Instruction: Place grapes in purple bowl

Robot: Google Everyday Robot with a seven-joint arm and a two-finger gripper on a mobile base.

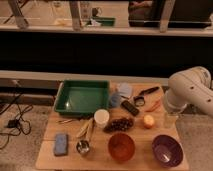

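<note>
The gripper [170, 119] hangs at the right edge of the bench [100, 159], wide or narrow I cannot tell; the grapes [119, 124] lie apart from the purple bowl [167, 150].

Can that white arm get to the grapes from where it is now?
Probably yes. The end effector hangs at the right edge of the table; the grapes lie mid-table with nothing on top. Only the yellow fruit sits between them, and it looks low enough to pass over.
</note>
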